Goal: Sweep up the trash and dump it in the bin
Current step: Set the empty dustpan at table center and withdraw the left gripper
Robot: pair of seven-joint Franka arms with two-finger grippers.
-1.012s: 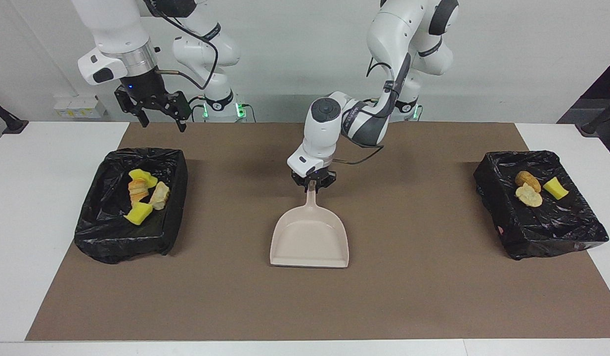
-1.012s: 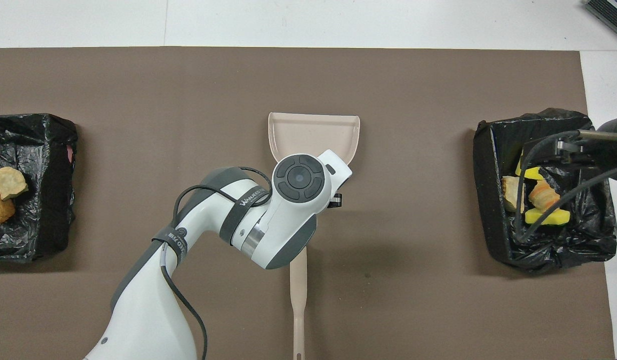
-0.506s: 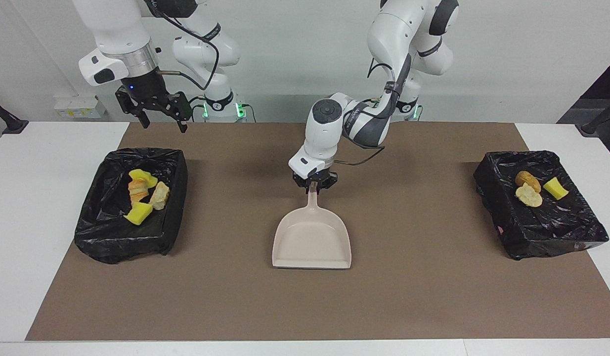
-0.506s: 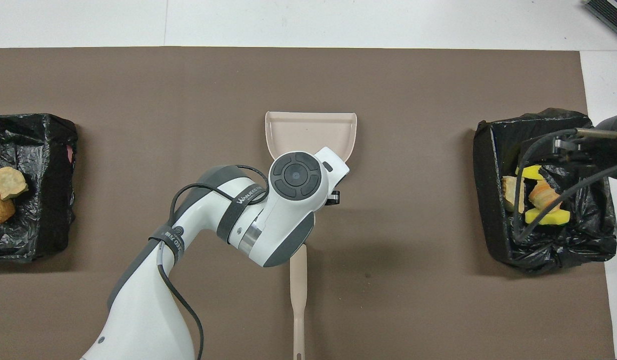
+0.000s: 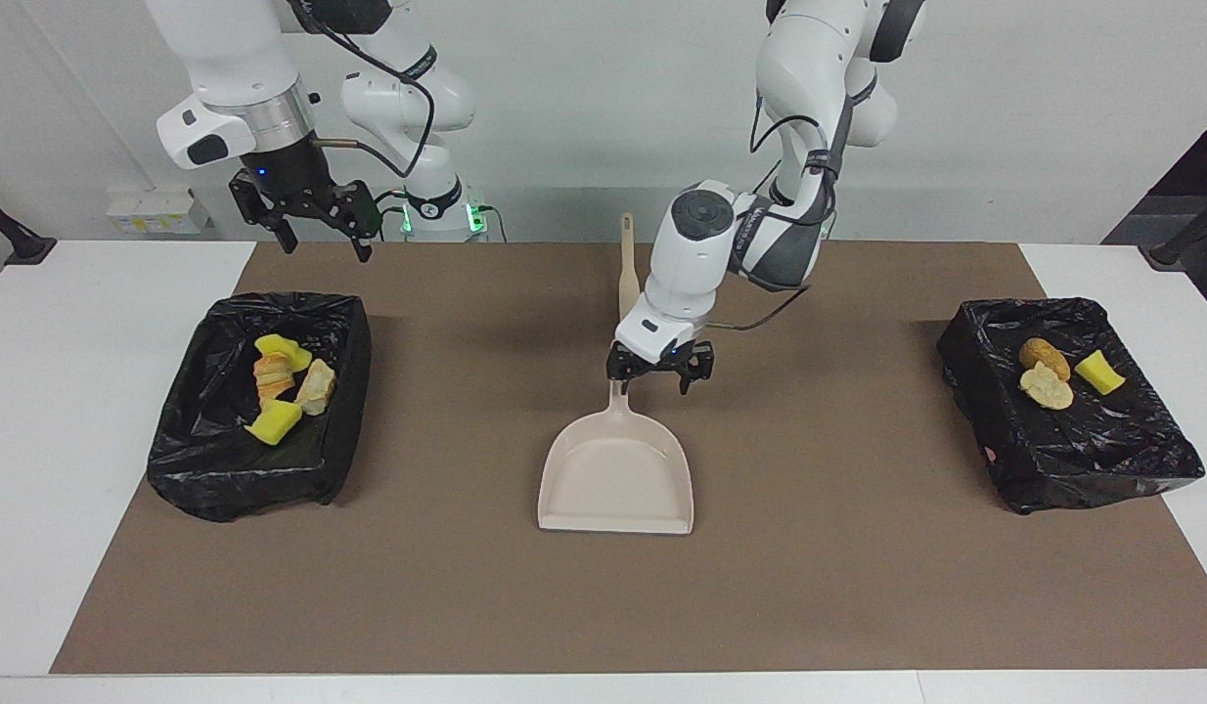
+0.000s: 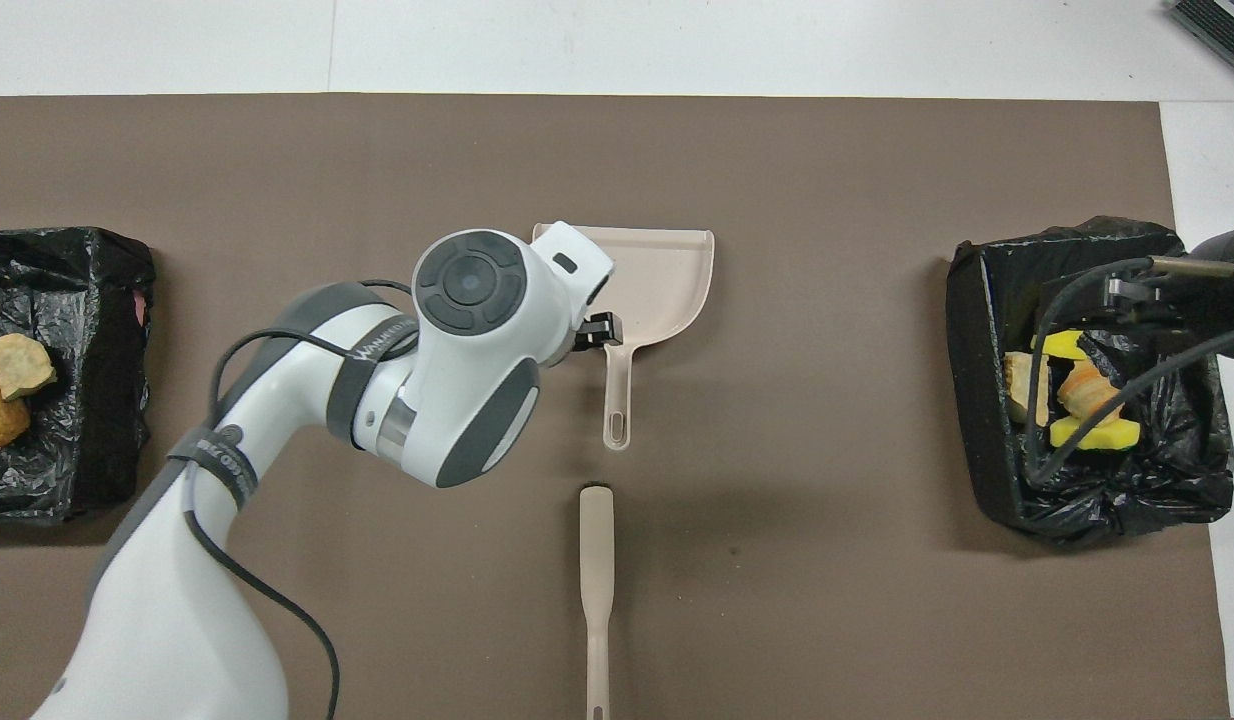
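Since a second ago my left hand [image 5: 660, 376] has let go of the dustpan [image 5: 615, 474] handle and shifted toward my left arm's end of the bench [image 5: 95, 460]; its fingers now stand apart beside the handle, touching nothing. Facing view: the pan lies flat on the brown mat [image 5: 809, 548], and the brush [image 5: 626, 274] lies nearer to me. My right hand [image 5: 315, 217] waits, fingers apart, over the mat's edge by one black bin [image 5: 261, 406], which holds four pieces of trash [image 5: 283, 386]; the other bin [image 5: 1068, 401] holds three pieces [image 5: 1058, 374].

Overhead view: my left arm covers part of the dustpan [image 6: 667, 280]; the brush [image 6: 597, 570] lies apart from its handle. Trash [image 6: 1072, 395] sits in both bins.
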